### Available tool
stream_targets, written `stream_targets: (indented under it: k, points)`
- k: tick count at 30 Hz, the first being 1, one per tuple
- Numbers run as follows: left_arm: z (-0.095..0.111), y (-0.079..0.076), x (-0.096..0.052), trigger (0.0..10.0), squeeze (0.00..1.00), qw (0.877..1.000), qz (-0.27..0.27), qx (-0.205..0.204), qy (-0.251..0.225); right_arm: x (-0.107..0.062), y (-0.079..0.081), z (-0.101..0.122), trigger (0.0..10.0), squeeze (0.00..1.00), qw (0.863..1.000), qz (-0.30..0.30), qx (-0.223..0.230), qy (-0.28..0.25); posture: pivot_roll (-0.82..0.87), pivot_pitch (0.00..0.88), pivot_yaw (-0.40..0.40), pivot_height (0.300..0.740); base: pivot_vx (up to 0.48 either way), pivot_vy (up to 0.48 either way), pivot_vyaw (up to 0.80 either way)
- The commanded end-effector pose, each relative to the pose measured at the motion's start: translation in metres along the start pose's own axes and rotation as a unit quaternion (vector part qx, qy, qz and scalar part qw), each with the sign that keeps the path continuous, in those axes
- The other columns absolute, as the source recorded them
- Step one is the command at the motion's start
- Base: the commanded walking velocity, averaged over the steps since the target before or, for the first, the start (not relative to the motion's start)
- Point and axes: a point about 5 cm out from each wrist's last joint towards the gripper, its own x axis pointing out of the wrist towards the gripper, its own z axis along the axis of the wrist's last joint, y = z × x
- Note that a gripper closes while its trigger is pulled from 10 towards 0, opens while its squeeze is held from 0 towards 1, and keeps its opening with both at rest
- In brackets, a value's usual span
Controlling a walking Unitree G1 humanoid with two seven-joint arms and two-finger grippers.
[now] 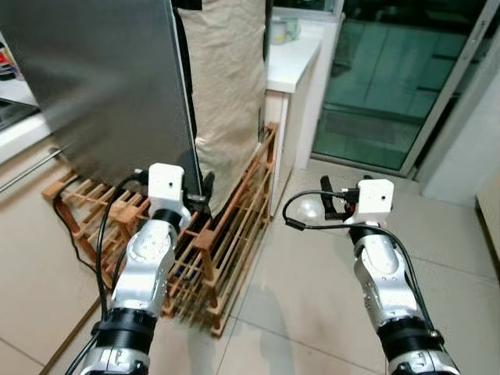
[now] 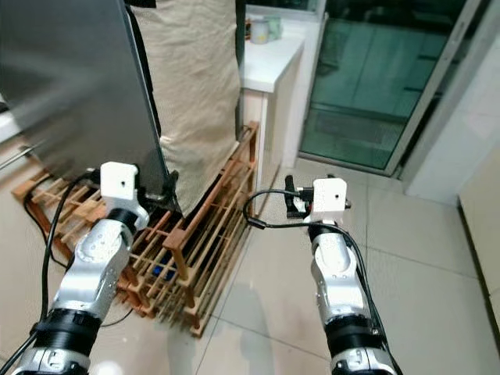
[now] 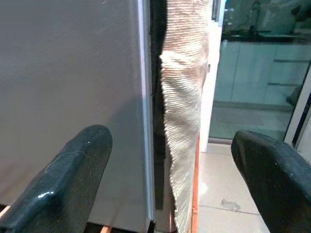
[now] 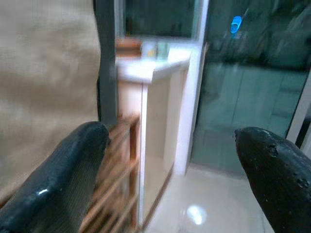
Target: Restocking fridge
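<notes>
The fridge's grey door (image 1: 109,86) fills the upper left, and its right edge (image 3: 146,121) runs down between my left fingers. My left gripper (image 1: 195,191) is open at the door's lower right corner, level with that edge and holding nothing. A beige ribbed cloth (image 1: 226,78) hangs just beyond the door edge. Off to the right, my right gripper (image 1: 328,199) is open and empty above the tiled floor, pointing toward the white counter (image 4: 150,70).
The fridge stands on a slatted wooden rack (image 1: 234,226) that juts out toward me. A black cable (image 1: 74,234) loops on the floor at the left. Cups (image 2: 262,30) sit on the white counter (image 1: 293,58). A glass sliding door (image 1: 383,78) is at the back right.
</notes>
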Motion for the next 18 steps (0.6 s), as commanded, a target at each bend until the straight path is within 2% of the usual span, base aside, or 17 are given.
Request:
stream_targets:
  k: [1,4,7,11,18]
  points:
    - [0.011,-0.001,0.0,10.0,0.0,1.0,-0.003,-0.002,-0.019,0.004,-0.006,0.017,10.0,0.0,0.999,-0.01,-0.004,-0.033,-0.05,0.0,0.035,0.74,0.0,0.0,0.0]
    - [0.017,-0.006,-0.002,10.0,0.0,1.0,-0.012,0.002,-0.024,0.001,-0.013,0.017,10.0,0.0,1.0,-0.009,-0.007,-0.027,-0.05,0.0,0.033,0.74,0.0,0.0,0.0]
    - [0.015,-0.01,0.003,10.0,0.0,1.0,-0.013,-0.018,-0.006,0.002,-0.023,0.003,10.0,0.0,1.0,-0.026,-0.008,0.009,-0.05,0.0,0.035,0.74,0.0,0.0,0.0]
    - [0.017,-0.008,0.013,10.0,0.0,1.0,-0.003,-0.014,0.004,0.005,-0.02,0.005,10.0,0.0,1.0,-0.026,0.002,0.008,-0.05,0.0,0.038,0.74,0.0,0.0,0.0]
    - [0.024,0.008,0.027,10.0,0.0,0.999,0.035,-0.009,0.014,0.001,-0.007,0.002,10.0,0.0,1.0,-0.008,0.003,0.019,-0.06,0.0,0.046,0.74,0.0,0.0,0.0]
